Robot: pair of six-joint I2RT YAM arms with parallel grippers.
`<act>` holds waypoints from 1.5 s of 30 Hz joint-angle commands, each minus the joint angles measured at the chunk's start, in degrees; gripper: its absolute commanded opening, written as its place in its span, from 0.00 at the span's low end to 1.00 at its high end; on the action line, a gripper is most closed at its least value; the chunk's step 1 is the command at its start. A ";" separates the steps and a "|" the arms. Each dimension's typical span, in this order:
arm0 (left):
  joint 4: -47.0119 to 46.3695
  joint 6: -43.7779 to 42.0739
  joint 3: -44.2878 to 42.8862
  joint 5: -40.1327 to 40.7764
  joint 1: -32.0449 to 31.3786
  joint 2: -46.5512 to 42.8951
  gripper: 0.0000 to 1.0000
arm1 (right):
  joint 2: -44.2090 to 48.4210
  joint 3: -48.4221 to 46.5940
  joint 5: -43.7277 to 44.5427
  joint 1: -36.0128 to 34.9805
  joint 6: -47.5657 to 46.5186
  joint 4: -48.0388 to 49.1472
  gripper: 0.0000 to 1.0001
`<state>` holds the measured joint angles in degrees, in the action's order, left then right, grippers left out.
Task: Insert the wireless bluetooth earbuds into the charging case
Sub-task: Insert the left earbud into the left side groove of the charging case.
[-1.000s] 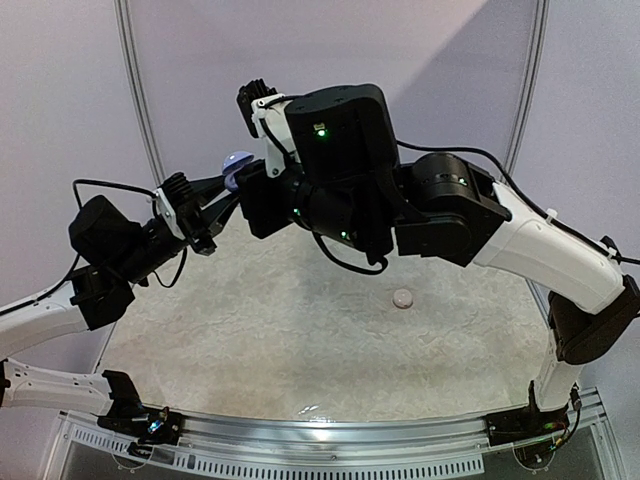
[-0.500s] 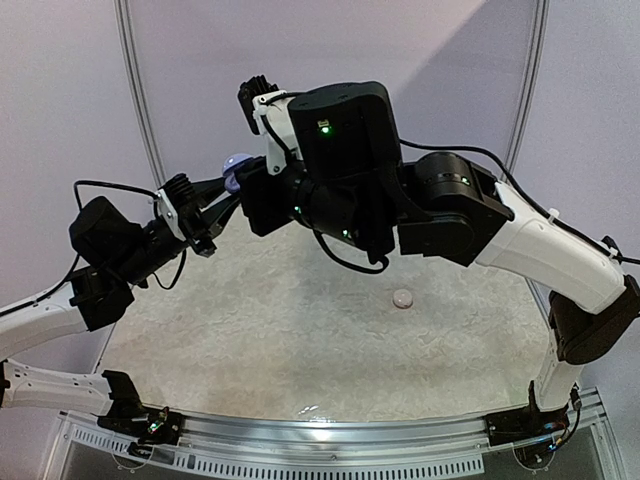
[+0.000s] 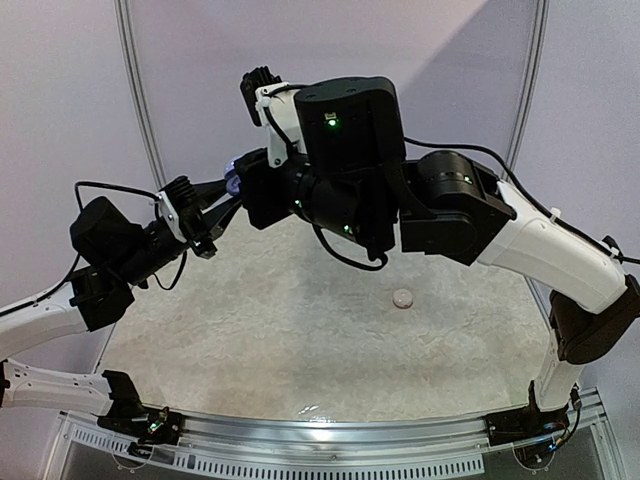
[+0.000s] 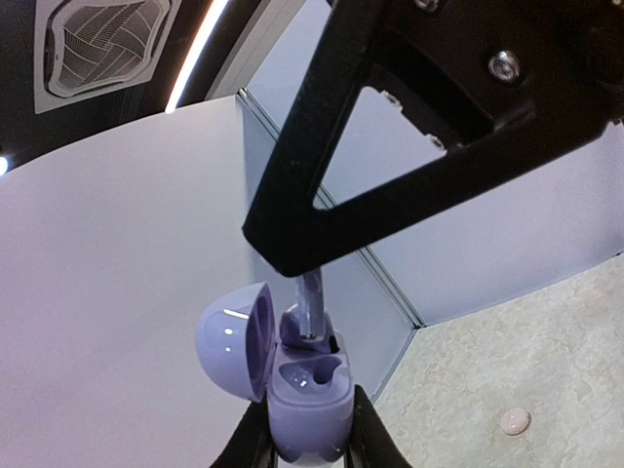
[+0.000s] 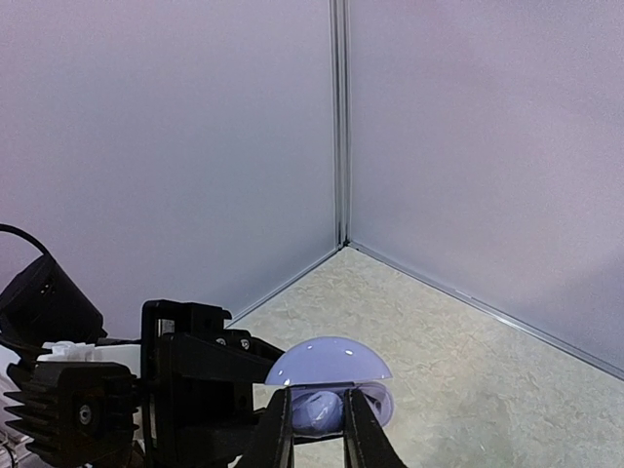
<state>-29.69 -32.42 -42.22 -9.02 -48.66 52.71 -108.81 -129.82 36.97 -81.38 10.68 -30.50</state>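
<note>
The right arm has lifted a little, so the charging case (image 4: pixel 310 395) hides more behind it from above. The case is smooth, round, pale purple plastic, held high at the far left with its lid open, squeezed by the left gripper (image 4: pixel 308 431). The right gripper (image 5: pixel 317 402) pinches a tiny earbud (image 4: pixel 310 310) at its socket. If the earbud tilts or the slippery case turns, the earbud could drop onto the marbled cream table top.
</note>
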 commanded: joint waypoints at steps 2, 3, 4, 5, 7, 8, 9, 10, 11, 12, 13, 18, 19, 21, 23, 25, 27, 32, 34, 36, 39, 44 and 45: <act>-0.70 -0.44 0.91 -0.57 -1.06 -0.66 0.00 | -1.37 -0.61 1.01 -0.10 -0.07 -2.99 0.00; -0.66 -0.44 0.91 -0.56 -1.08 -0.66 0.00 | -1.52 -0.61 1.21 -0.08 0.15 -3.44 0.00; -0.70 -0.44 0.91 -0.59 -1.04 -0.62 0.00 | -1.61 -0.57 1.38 -0.02 0.41 -3.83 0.00; -0.72 -0.44 0.91 -0.63 -1.05 -0.65 0.00 | -1.72 -0.53 1.43 -0.05 0.55 -4.23 0.00; -0.63 -0.45 0.89 -0.48 -1.08 -0.66 0.00 | -1.92 -0.52 1.90 -0.09 0.74 -5.27 0.00; -0.58 -0.45 0.91 -0.49 -1.09 -0.69 0.00 | -2.07 -0.52 2.26 -0.06 0.79 -5.87 0.00; -0.59 -0.50 0.83 -0.57 -1.07 -0.73 0.00 | -2.23 -0.59 2.55 -0.09 0.77 -6.35 0.00; -0.45 -0.53 0.82 -0.62 -1.08 -0.73 0.00 | -2.44 -0.61 2.78 -0.08 0.82 -6.67 0.00; -0.32 -0.65 0.78 -0.77 -1.08 -0.69 0.00 | -2.56 -0.67 2.98 -0.03 0.88 -6.82 0.00; -0.22 -1.09 0.81 -1.14 -1.08 -0.70 0.00 | -2.75 -0.69 3.14 -0.03 0.98 -6.78 0.00; -0.05 -1.52 0.82 -1.50 -1.08 -0.72 0.00 | -2.96 -0.76 3.19 0.05 0.94 -6.79 0.00; 0.60 -2.24 0.51 -1.36 -1.08 -0.62 0.00 | -4.47 -1.44 4.07 0.25 -0.17 -7.40 0.01; 0.69 -2.26 0.47 -1.37 -1.08 -0.69 0.00 | -4.97 -2.02 4.35 0.21 -0.36 -7.91 0.03; 0.74 -2.18 0.38 -1.50 -1.08 -0.63 0.00 | -6.07 -3.27 4.67 0.21 -0.60 -8.74 0.04; 0.66 -1.77 0.38 -1.38 -1.04 -0.59 0.00 | -6.71 -3.60 4.65 0.18 -0.80 -8.93 0.04; 0.50 -1.09 0.38 -1.18 -1.08 -0.76 0.00 | -6.86 -3.60 5.13 0.19 -0.87 -9.22 0.04; 0.30 -0.44 0.42 -0.53 -1.08 -0.82 0.00 | -6.81 -3.60 6.35 0.19 -0.83 -10.22 0.04; 0.03 -1.11 0.56 2.22 -1.08 -0.90 0.00 | -5.94 -3.60 10.00 0.25 -0.18 -13.70 0.00; 0.06 -1.63 0.53 2.41 -1.08 -0.91 0.00 | -5.68 -3.60 10.63 0.22 -0.20 -13.69 0.00; 0.00 -1.88 0.56 1.91 -1.08 -0.88 0.00 | -5.75 -3.66 10.30 0.25 -1.11 -12.65 0.00; 0.03 -1.63 0.56 0.84 -1.08 -0.95 0.00 | -6.44 -3.95 8.94 0.18 -2.28 -10.43 0.00; -0.05 -1.01 0.62 0.31 -1.08 -1.17 0.00 | -7.70 -4.02 8.57 0.61 -3.58 -9.53 0.02; -0.07 -0.81 0.64 0.27 -1.08 -1.13 0.00 | -7.87 -4.01 8.47 0.74 -3.61 -9.42 0.03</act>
<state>-25.30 -34.06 -41.50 -7.51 -48.77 52.73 -113.89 -133.56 44.31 -81.58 8.45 -37.63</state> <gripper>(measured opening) 0.211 0.168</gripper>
